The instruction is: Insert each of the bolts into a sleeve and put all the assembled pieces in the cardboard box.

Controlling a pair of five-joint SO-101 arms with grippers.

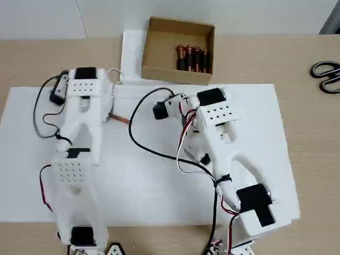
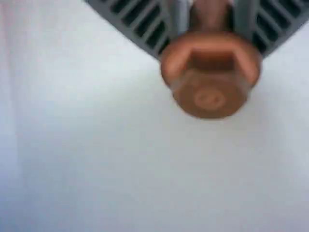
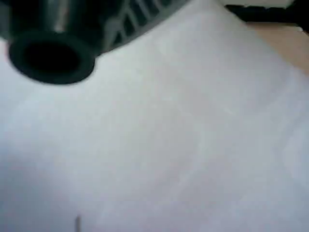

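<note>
My left gripper [image 2: 210, 17] is shut on a copper bolt [image 2: 210, 79], whose hexagonal head faces the left wrist camera between grey ribbed fingers [image 2: 130, 14]. In the high view the bolt [image 1: 121, 119] sticks out of the left gripper [image 1: 113, 116] toward the right arm, low over the white mat [image 1: 149, 186]. My right gripper [image 3: 63, 14] is shut on a black sleeve [image 3: 50, 55] with its open bore toward the camera. The right gripper [image 1: 186, 119] sits mid-mat, a gap away from the bolt. The cardboard box [image 1: 159, 50] at the back holds several assembled pieces [image 1: 193, 58].
Scissors [image 1: 326, 76] lie on the wooden table at the far right. A white sheet [image 1: 132, 53] lies beside the box. Black and red cables [image 1: 159, 151] loop over the mat between the two arms.
</note>
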